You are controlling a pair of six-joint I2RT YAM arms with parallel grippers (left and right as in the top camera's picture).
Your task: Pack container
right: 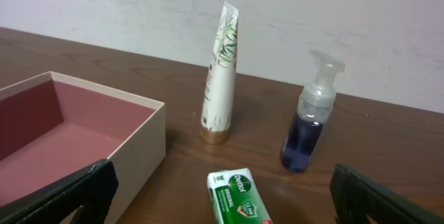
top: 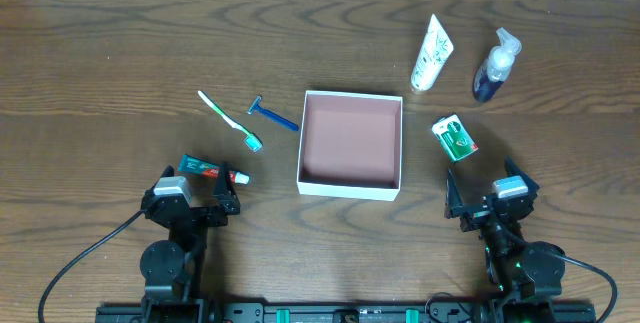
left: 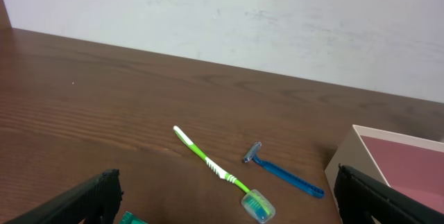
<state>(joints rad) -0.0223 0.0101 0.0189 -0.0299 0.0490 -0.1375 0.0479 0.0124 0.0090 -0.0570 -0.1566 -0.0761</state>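
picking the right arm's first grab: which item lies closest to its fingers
The green soap box; the white tube and pump bottle stand farther back.

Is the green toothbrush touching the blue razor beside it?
Apart. The left wrist view shows a plain gap between the toothbrush and the razor along their whole length; the overhead view shows the same gap.

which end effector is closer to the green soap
Right. The soap lies just ahead of the right end effector; the left end effector is far off on the other side of the box.
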